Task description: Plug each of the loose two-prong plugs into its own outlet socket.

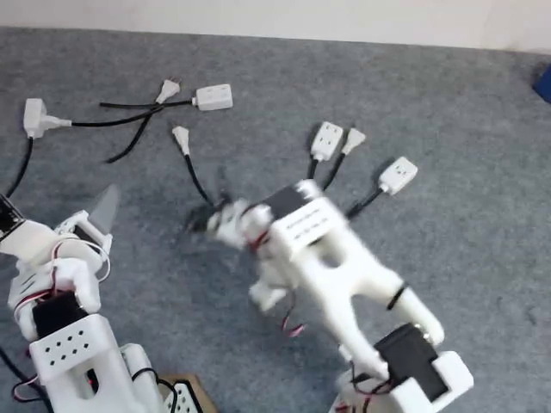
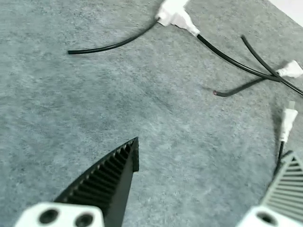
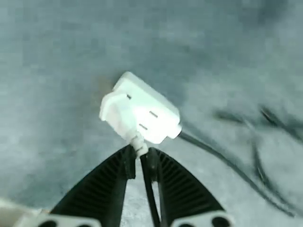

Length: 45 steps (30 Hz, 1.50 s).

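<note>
The right gripper [image 3: 140, 153] pinches a white plug [image 3: 117, 112] by its neck, the plug set against an outlet [image 3: 158, 116]. The left gripper [image 2: 211, 149] hangs wide open over grey carpet [image 2: 94, 94].

Robot lab bench setup. Tabletop [image 1: 482, 258] is covered in grey felt-like matting. 2 white printed arms sit side by side, left arm [image 1: 65, 344] and right arm [image 1: 344, 267], with black motors and bare red and white servo wires [image 1: 288, 325] exposed. Test props lie on the matting: loose two-prong plugs [image 1: 180, 136] and outlet sockets [image 1: 326, 140] on short black cords with cut ends. Plain pale wall [image 1: 258, 15] behind.
</note>
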Tool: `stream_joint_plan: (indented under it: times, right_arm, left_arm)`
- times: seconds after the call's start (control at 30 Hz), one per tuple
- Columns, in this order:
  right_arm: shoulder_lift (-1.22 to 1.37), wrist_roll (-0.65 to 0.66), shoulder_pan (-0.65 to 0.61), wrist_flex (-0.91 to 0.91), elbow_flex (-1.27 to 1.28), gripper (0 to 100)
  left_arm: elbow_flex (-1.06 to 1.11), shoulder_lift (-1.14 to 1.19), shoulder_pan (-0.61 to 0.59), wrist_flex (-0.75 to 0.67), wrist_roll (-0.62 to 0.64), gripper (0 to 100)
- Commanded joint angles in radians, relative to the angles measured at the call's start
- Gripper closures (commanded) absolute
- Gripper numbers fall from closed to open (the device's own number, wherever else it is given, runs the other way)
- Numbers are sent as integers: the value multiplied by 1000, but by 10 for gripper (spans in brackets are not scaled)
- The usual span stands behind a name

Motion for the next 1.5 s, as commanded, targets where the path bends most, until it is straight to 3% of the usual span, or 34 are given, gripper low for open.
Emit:
stream_joint_plan:
  times: [0.0, 0.13, 0.27, 0.33, 0.47, 0.77, 1.0, 1.07, 1.27, 1.47]
  right_arm:
    - [-16, -28, 202, -27, -44, 992]
    - [-19, -23, 351, 25, 5, 992]
    - [-28, 112, 483, 160, 10, 992]
    - [-87, 144, 507, 237, 10, 992]
    - [-283, 66, 489, 409, 18, 992]
    - [-481, 69, 584, 197, 328, 992]
    - [-483, 34, 766, 51, 450, 988]
    - [-493, 38, 799, 53, 472, 951]
    - [-493, 78, 829, 51, 475, 644]
    - [-487, 183, 765, 45, 503, 617]
  left_arm:
    - [-15, -2, 25, -17, 3, 568]
    - [-13, -2, 25, -17, 3, 568]
    - [2, -2, 35, -21, 3, 568]
    - [7, -2, 58, -21, 2, 568]
    - [12, -2, 67, -21, 2, 568]
    - [50, -8, 93, -46, 0, 568]
    - [101, -10, 117, -110, 0, 568]
    - [101, -8, 125, -110, 0, 568]
    - [119, -10, 166, -114, -74, 568]
    - [122, -10, 166, -115, -77, 568]
